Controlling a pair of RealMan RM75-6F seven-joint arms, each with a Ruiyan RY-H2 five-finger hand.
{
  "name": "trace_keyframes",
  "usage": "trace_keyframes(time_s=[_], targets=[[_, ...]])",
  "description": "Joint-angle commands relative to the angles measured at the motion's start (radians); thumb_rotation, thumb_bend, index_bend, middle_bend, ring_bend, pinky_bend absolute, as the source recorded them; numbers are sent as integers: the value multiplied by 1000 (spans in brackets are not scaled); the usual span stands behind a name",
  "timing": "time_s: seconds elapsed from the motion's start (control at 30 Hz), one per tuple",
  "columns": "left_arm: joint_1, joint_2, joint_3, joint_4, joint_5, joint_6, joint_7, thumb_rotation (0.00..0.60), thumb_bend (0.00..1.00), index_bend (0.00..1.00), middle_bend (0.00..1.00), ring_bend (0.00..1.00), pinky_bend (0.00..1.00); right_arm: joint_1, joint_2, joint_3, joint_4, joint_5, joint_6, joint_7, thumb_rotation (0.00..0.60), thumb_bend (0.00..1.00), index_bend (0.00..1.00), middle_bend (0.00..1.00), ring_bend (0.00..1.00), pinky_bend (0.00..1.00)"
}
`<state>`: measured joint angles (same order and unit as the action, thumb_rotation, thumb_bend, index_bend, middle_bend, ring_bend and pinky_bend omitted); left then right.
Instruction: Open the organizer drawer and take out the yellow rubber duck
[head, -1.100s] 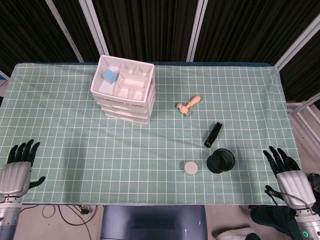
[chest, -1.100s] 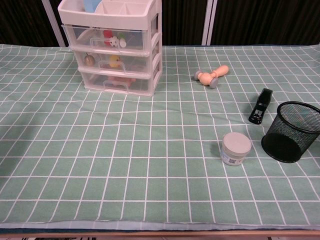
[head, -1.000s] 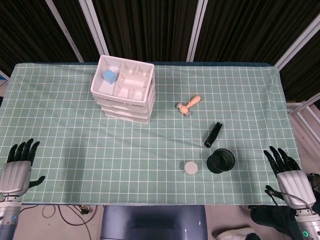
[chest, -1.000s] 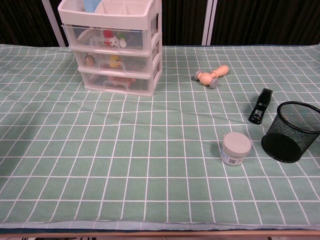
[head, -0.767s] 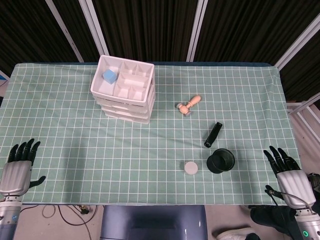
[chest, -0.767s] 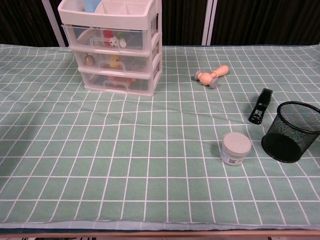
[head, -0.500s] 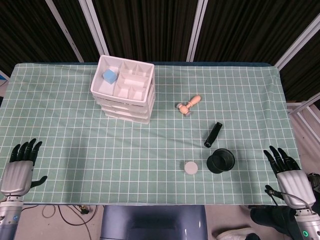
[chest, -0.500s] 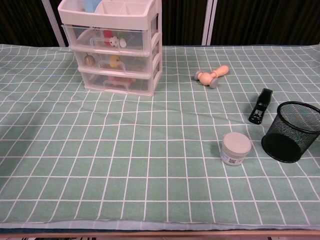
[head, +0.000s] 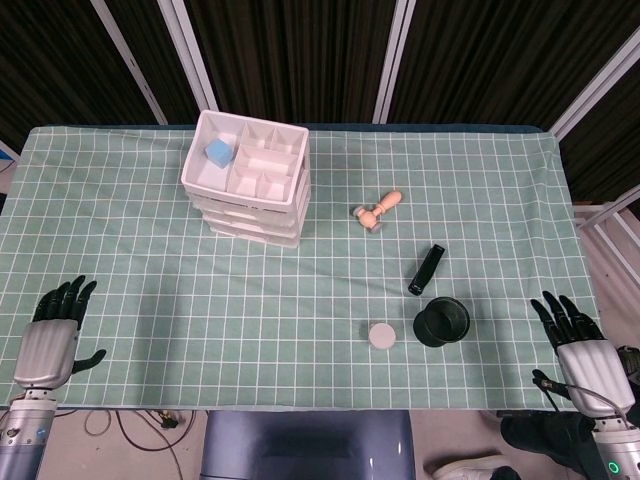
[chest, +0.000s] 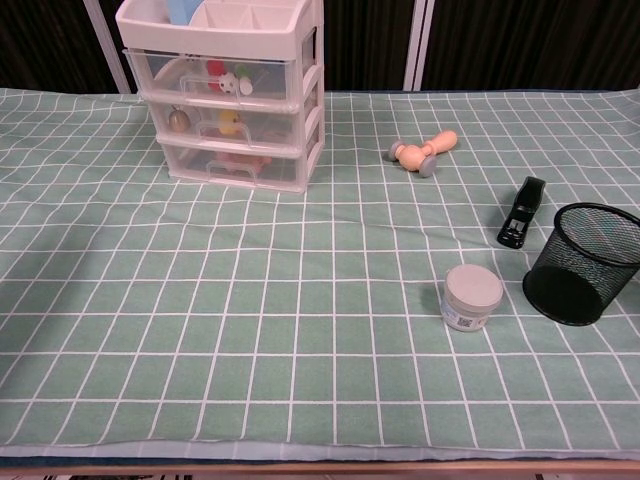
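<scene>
We see the organizer (chest: 225, 95) standing toward the far left of the worktop (chest: 250, 330), which is covered with a green checked cloth, and all three of its clear drawers sit pushed in. Through the front of the middle drawer (chest: 232, 125) we make out the duck (chest: 231, 123), a small yellow shape near the centre, with a darker trinket to its left. The top drawer holds a few small colourful toys, and the bottom one something pinkish that we cannot identify. In the head view the organizer's open top tray is split into compartments, and a blue block (head: 218, 151) sits in the far-left one. Our left hand (head: 55, 333) hangs at the near left edge of the worktop, empty, with its dark fingers spread and pointing away from us. Our right hand (head: 580, 342) hangs just off the near right corner, likewise empty and with fingers apart. Both are well apart from the organizer, and neither shows in the chest view. To the right of the organizer lies a toy hammer (chest: 424, 153); nearer us lie a black stapler (chest: 521, 213), a black mesh cup (chest: 584, 263) and a small lidded jar (chest: 471, 297), the jar just left of the cup.
</scene>
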<state>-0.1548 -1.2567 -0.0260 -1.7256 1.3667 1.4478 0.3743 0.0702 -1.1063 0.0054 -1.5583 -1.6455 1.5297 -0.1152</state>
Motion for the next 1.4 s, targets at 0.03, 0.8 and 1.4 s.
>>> trace_keyframes(time_s=[0.03,0.8,1.4], targets=[[-27,-41,-50,-10,-11,1,-22,600,366,57,587,625,743,1,1,0,-1,3,-3,4,600,28,0,0,0,227],[-437,-490,-441,122,-728,-349,-92,600,482,105,910,943,1000,9,12,10,-11,50,-41,45,600,64,0,0,0,227],[-532,-606,-505,287,-741,-445,-302,600,482,121,918,947,1000,13,10,17,-17,70,-53,58,600,66,0,0,0,227]])
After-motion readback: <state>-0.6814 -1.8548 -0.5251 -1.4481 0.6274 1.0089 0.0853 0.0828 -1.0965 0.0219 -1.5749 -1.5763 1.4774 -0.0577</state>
